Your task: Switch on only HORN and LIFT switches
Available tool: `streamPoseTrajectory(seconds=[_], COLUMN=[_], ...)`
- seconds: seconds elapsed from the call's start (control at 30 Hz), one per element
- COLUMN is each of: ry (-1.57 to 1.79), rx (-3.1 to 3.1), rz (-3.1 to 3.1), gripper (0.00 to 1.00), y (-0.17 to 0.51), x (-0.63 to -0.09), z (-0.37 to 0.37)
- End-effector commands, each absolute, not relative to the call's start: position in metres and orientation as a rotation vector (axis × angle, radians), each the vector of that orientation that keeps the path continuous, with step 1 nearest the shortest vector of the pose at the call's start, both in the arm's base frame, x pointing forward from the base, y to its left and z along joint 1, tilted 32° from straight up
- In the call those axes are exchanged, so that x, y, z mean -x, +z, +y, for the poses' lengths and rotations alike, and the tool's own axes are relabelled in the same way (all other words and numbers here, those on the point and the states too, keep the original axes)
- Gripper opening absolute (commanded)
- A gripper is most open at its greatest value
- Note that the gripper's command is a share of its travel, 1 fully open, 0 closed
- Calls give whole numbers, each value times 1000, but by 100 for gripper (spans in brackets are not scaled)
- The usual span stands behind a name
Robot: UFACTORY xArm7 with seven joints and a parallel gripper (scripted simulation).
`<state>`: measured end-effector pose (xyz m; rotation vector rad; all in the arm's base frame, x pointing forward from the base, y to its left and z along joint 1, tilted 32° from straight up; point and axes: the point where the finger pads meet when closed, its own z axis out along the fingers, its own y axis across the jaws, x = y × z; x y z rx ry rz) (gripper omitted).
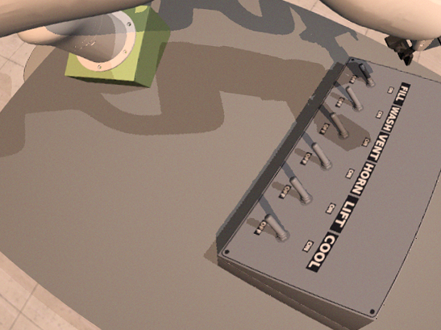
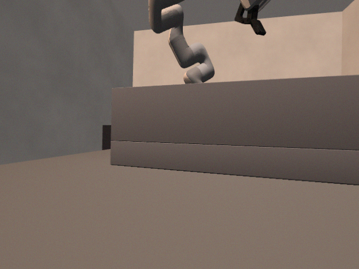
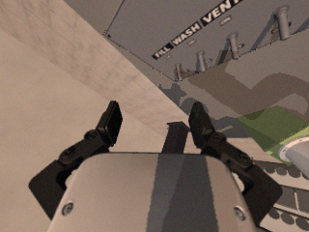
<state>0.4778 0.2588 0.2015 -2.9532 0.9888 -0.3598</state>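
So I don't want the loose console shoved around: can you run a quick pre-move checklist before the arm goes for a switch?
1. Jaws open and holding nothing: ok, the gripper is wide open.
2. HORN lever leaning toward OFF: ok, not yet switched.
3. LIFT lever leaning toward OFF: ok, not yet switched.
4. The other four levers leaning toward OFF: ok.
5. Gripper lined up over HORN: not ok, it hangs past the FILL end of the console.
6. Console sitting flat: ok as far as visible; its feet are hidden.

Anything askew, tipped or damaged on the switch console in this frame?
Nothing stands out. The console sits flat on the table, all six levers lean toward OFF, including HORN and LIFT. The open gripper hangs beyond the FILL end, touching nothing.
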Motion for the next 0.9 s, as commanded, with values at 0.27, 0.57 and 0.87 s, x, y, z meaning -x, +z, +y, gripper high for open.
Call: streamPoseTrajectory(seconds=[0.27, 0.57, 0.87], ry=[-643, -899, -1073], rx=[3333, 3467, 3471], rz=[565, 116, -221], gripper=[100, 100, 100], y=[117, 75, 51], x=[-422, -389, -369], z=[269, 275, 283])
